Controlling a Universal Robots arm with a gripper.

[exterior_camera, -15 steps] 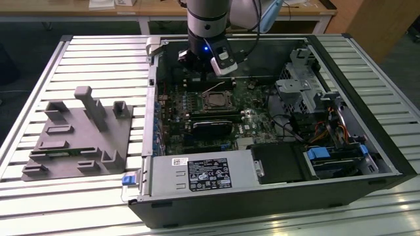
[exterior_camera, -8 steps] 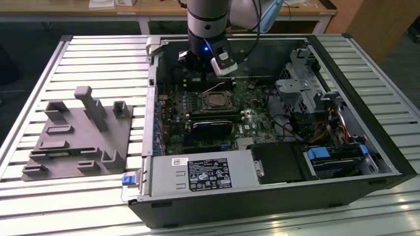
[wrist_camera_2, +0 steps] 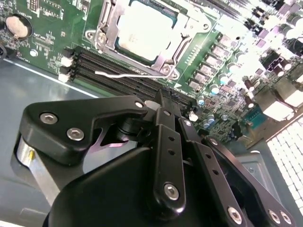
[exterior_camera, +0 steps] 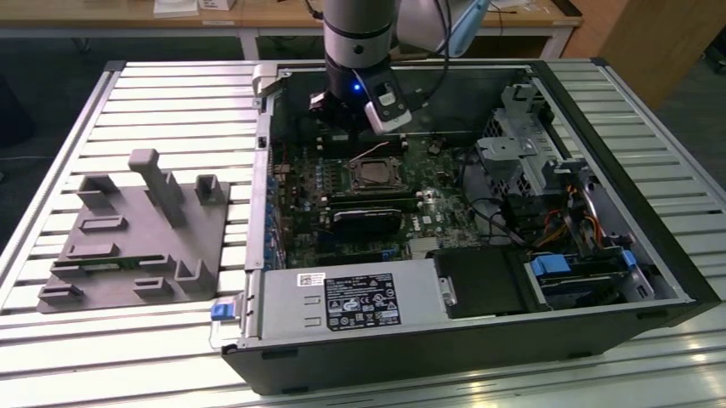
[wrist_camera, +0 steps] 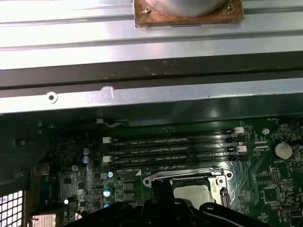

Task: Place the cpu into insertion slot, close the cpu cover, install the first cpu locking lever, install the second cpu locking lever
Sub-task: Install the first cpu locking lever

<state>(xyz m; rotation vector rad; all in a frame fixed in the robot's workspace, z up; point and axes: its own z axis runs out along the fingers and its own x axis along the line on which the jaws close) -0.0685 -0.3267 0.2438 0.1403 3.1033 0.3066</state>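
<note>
- Already seated, the pale silver-beige square cpu [wrist_camera_2: 144, 30] lies flat in the small, dark, silver-rimmed insertion slot [exterior_camera: 355, 177], with the silvery cut-out metal cpu cover [wrist_camera_2: 163, 59] folded down around it.
- The black-fingered gripper [wrist_camera_2: 163, 97] hangs just beside the slot, its fingers seemingly drawn together on nothing.
- Between gripper and slot, a thin silver wire lever [wrist_camera_2: 125, 74] runs lengthwise along the slot's nearest edge.

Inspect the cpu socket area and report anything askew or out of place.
A thin wire locking lever beside the cpu cover juts over the memory slots instead of lying tucked against the frame, so it looks unlatched. The cpu sits flat under the cover; nothing looks damaged.
</note>
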